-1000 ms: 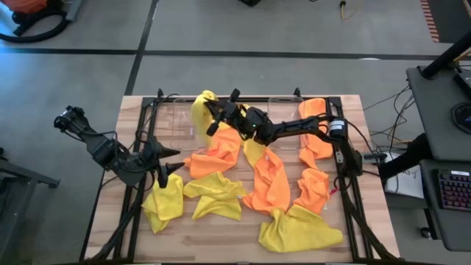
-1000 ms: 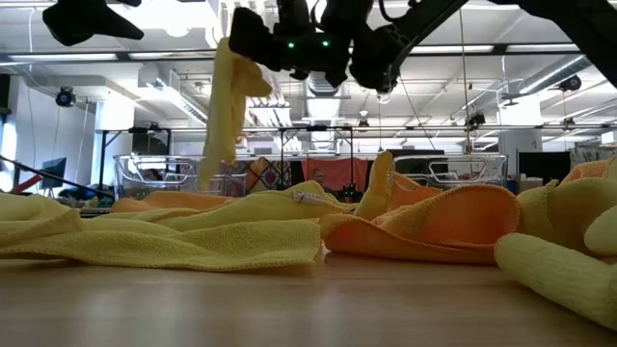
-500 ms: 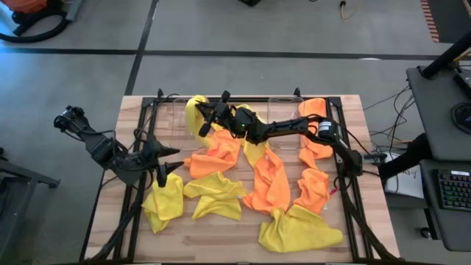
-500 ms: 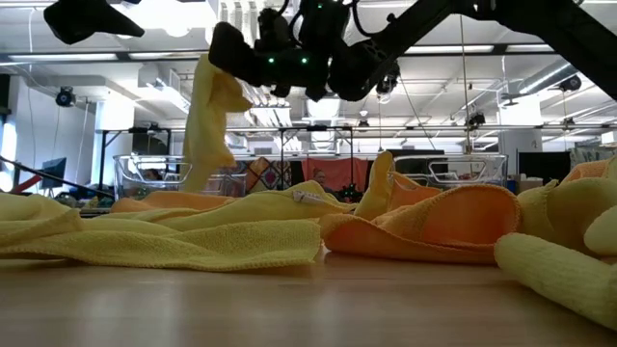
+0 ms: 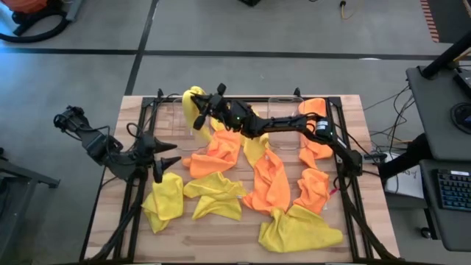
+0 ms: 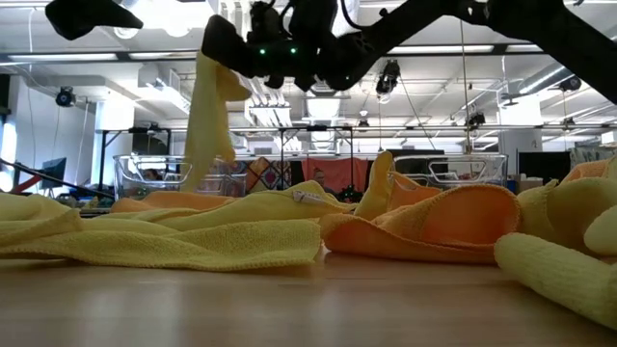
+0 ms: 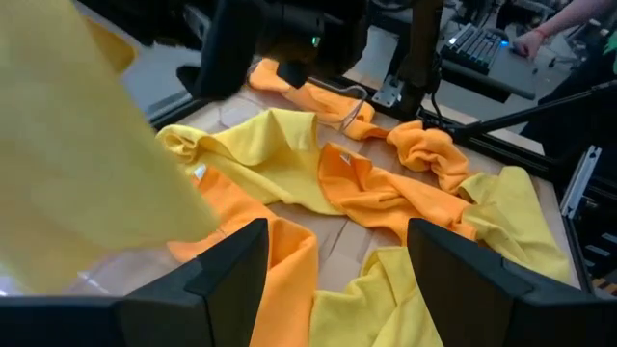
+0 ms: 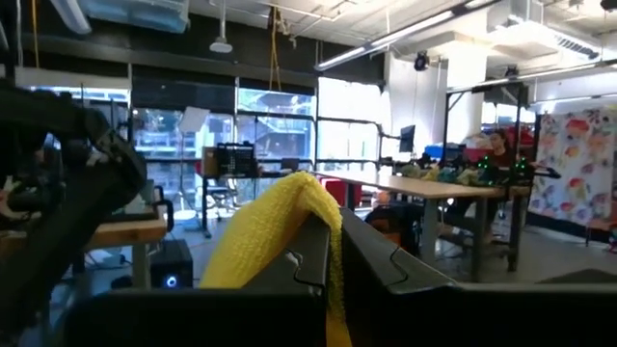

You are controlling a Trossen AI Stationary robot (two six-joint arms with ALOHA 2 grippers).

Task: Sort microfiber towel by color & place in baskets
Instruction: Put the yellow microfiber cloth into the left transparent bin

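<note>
Over the tabletop's (image 5: pixel 221 246) eleven o'clock corner, the right gripper (image 5: pixel 197 110) has its jaws clamped on a yellow towel (image 5: pixel 195 103) hanging above the left clear basket (image 5: pixel 175 118). It should let the cloth sink inside the walls before releasing. Since a second ago it has carried the towel leftward. The left gripper (image 5: pixel 168 156) waits at nine o'clock, jaws apart.

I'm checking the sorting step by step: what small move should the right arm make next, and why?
Probably lower and release: the right gripper is shut on a yellow towel hanging above the left clear basket at the table's far edge.
</note>
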